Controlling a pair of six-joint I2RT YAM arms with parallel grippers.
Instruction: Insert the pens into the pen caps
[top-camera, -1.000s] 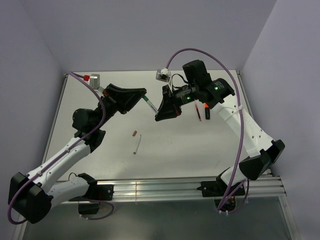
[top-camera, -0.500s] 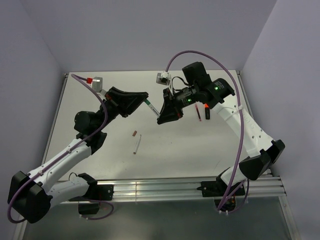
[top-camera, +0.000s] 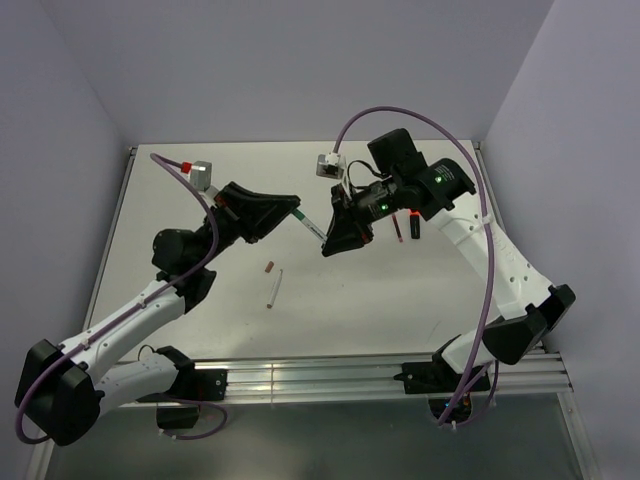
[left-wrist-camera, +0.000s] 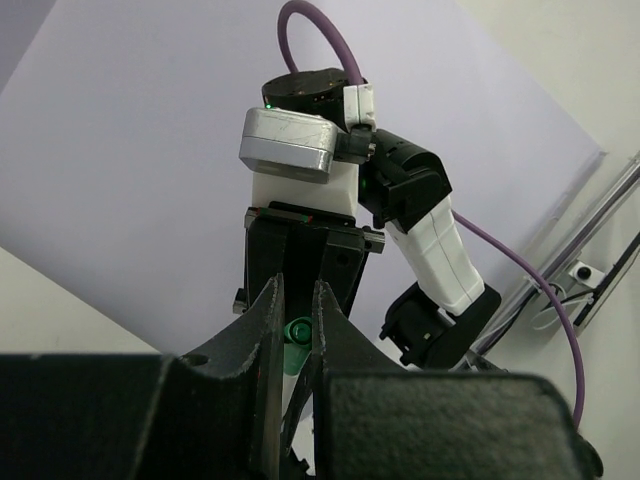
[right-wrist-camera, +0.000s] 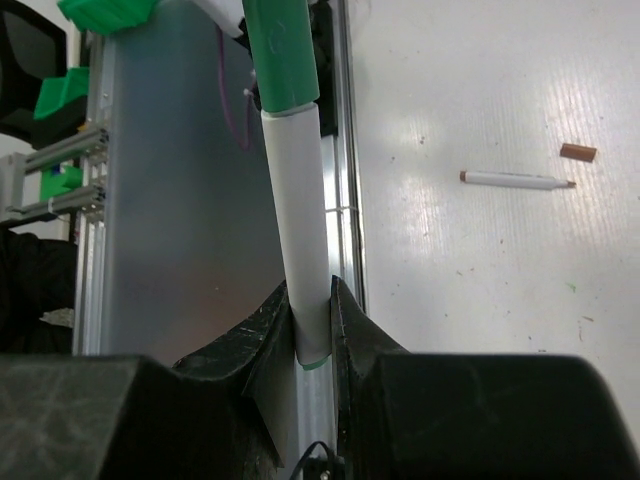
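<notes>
Now, your left gripper (left-wrist-camera: 297, 312) pinches the green cap (left-wrist-camera: 296, 331), and your right gripper (right-wrist-camera: 310, 300) is clamped on a white pen (right-wrist-camera: 297, 220). The pen's end sits in that cap's mouth, and both are held in the air above the table (top-camera: 350, 300). Nearer and to the left, the second white pen (top-camera: 274, 288) lies just beside the brownish-red cap (top-camera: 268, 267). The dark red pen (top-camera: 398, 226) and the black marker (top-camera: 414, 222) lie side by side to the right.

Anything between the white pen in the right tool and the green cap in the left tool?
Nothing visible. The white pen in the right tool runs straight to the green cap held by the left tool; their ends meet. The spare pen and brown cap lie well off that line.
</notes>
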